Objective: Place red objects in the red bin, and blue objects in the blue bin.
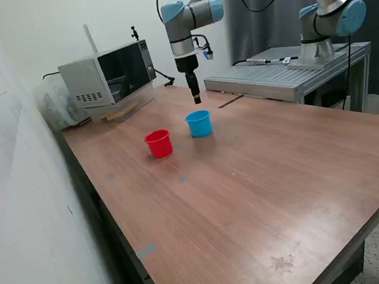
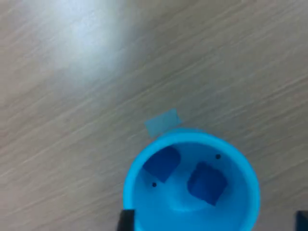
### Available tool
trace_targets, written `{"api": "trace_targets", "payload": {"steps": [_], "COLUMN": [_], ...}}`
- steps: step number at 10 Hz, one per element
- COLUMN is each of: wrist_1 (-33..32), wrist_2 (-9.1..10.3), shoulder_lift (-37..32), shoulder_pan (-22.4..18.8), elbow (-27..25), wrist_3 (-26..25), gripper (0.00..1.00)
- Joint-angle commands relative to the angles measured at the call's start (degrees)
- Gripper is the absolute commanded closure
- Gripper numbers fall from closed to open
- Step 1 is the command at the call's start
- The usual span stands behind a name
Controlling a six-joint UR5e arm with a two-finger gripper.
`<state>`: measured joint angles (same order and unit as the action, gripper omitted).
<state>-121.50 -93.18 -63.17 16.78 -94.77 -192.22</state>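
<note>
Blue cubes (image 2: 162, 162) both down inside the light blue cup (image 2: 144, 202) — two dark blue blocks lying apart on its floor, plain in the wrist view. Looks like the blue half of the job is done. No loose cubes anywhere on the wooden table (image 1: 258, 195) in the exterior view, red or blue. Red cup (image 1: 158, 143) standing just beside the blue one, toward the exterior view's left; inside not visible from here, so can't confirm the red cubes are in — likely, judging by the bare tabletop. Gripper (image 1: 197, 100) hanging straight down just above the blue cup, wrist vertical, arm reaching in from the rear. Jaws carrying nothing that shows; fingertips barely at the frame edges of the wrist view — spread apart, by the look.
</note>
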Motion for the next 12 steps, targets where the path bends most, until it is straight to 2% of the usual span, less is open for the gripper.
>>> {"api": "trace_targets", "payload": {"steps": [1,4,6,9,12], "wrist_1": [3.4,18.4,26.5,35.5,43.3], "wrist_2": [-0.16,-0.24,-0.16,0.19,0.19], "shoulder_lift": [-11.0,-27.5,-33.4,-37.7,-38.2], "shoulder_pan": [-2.7,-9.5,-13.9,-18.4,-18.5], "elbow": [-5.5,-7.3,-7.0,-6.0,-6.0], "wrist_3": [0.1,0.1,-0.1,-0.6,-0.7], "gripper": [0.0,0.0,0.0,0.0,0.0]}}
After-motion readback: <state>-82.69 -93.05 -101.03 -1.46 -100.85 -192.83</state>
